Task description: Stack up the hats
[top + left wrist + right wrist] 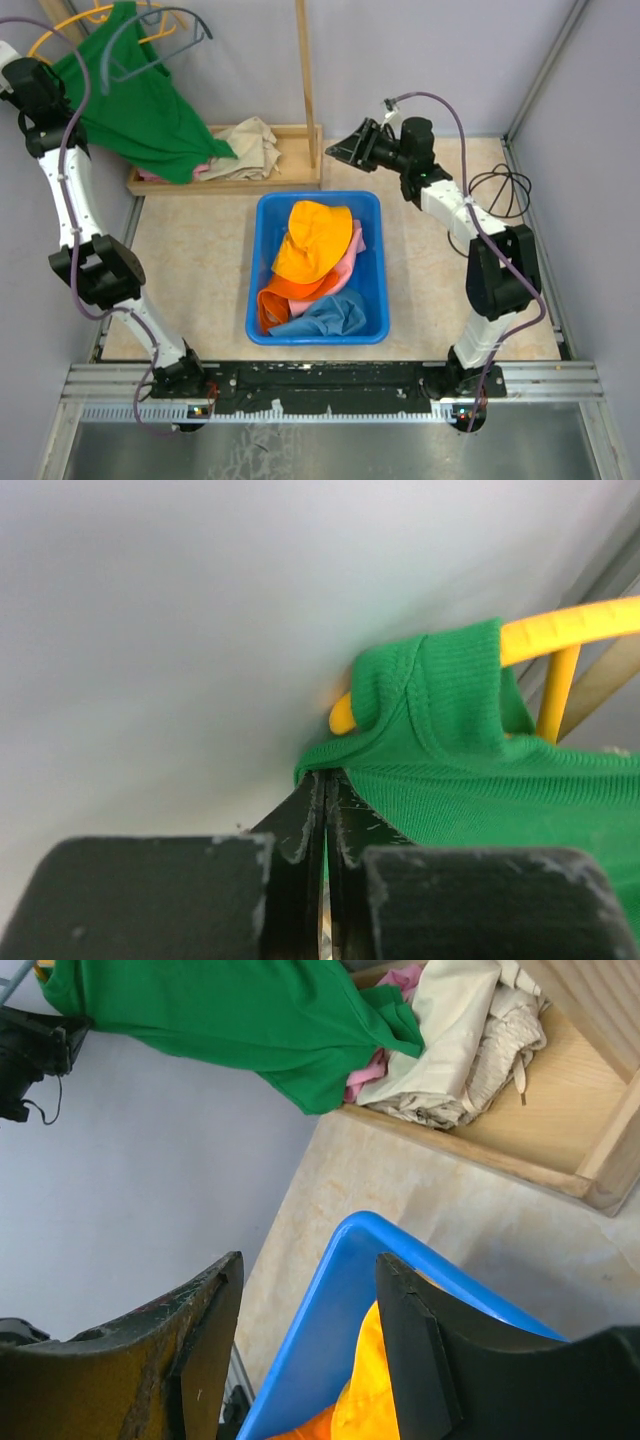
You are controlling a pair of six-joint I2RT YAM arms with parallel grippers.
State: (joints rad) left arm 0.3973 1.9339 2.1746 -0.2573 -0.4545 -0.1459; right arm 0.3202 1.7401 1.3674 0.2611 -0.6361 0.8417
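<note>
Tugging with the left gripper (325,778) clamped on the green tank top (480,790) could drag it off its yellow hanger (570,625), while the right gripper (308,1265) hangs parted and empty, hats (312,240) untouched.

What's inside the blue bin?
Yellow-orange hat on top, pink hat and orange hat partly covered beneath, light blue hat at near end. Anything below them is hidden.

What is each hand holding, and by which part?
The left hand is shut on the green tank top, pinching its edge just below the shoulder strap. The right hand is open and holds nothing.
</note>
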